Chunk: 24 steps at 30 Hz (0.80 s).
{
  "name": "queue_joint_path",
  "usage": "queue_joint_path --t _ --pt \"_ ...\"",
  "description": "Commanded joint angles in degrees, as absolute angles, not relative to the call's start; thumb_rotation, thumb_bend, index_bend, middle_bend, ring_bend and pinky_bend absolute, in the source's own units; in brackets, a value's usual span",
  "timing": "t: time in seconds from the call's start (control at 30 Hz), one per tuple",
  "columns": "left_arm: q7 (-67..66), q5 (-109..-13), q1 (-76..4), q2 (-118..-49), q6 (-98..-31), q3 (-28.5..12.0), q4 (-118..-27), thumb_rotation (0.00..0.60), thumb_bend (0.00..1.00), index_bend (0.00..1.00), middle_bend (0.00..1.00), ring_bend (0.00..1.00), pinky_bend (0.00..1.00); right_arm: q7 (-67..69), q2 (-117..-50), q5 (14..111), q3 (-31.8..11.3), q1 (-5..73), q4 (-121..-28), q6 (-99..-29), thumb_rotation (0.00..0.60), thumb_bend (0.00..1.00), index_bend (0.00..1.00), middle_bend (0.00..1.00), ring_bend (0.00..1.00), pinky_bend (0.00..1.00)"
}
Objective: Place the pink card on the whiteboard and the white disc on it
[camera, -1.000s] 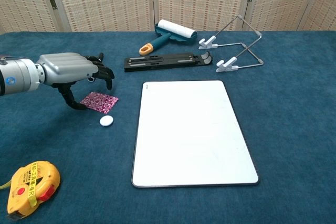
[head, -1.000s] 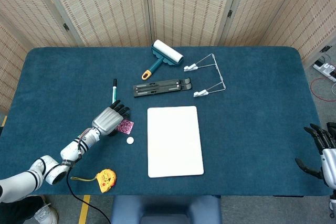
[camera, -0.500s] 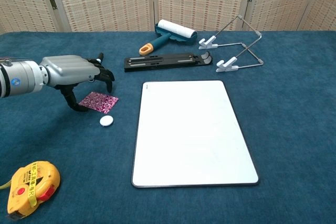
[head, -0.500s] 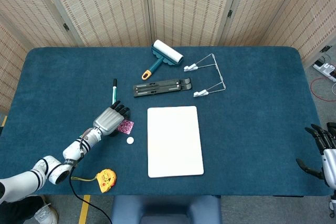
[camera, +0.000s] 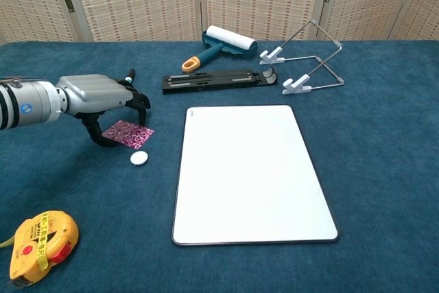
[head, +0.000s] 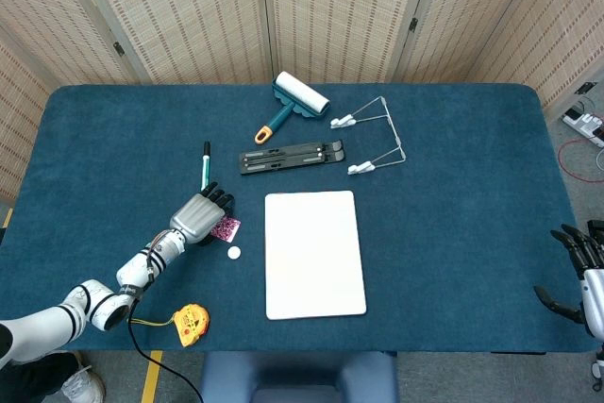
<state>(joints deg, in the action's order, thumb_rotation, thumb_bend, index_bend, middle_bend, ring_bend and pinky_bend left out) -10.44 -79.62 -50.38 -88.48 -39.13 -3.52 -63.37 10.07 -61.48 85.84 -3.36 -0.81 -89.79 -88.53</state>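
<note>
— Since the card [camera: 129, 134] lay flat under the left hand [camera: 103, 99], was it held?
— No; fingers spread above it, holding nothing. The disc [camera: 139, 158] sat just beyond, the board [camera: 248, 169] farther right.

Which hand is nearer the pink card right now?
Left. The left hand hovers right over the pink card; the right hand sits at the table's far right edge, beyond the whiteboard.

The pink card [camera: 129, 134], glittery and patterned, lies flat on the worktop [camera: 384, 135] left of centre. The small round white disc [camera: 139, 158] lies just beside its near edge. The blank whiteboard [camera: 250, 169] lies flat at the centre, nearer the front edge.
</note>
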Motion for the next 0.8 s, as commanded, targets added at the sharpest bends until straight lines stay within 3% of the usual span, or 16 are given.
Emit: queue_joint_path --t 0.03,0.27,0.8 --pt "-10.95 -79.03 -50.52 -88.42 -38.83 -3.61 -63.58 0.6 0.33 0.31 0.16 0.12 0.0 10.15 -61.51 85.8 -3.36 -0.8 -89.72 -88.45 0.6 0.23 0.15 0.15 0.13 0.0" --pt "-13.13 -76.87 -50.95 -88.29 -37.92 -3.86 -64.26 0.6 0.33 0.3 0.16 0.12 0.0 10.26 -61.54 85.65 -3.37 -0.91 -89.51 -88.4 0.6 0.23 0.16 0.15 0.13 0.0" --pt "-12.52 -77.15 -50.63 -88.35 -39.76 -3.34 -64.27 0.6 0.33 0.41 0.16 0.12 0.0 10.09 -61.45 85.75 -3.47 -1.05 -89.71 -88.66 0.6 0.23 0.16 0.15 0.14 0.0"
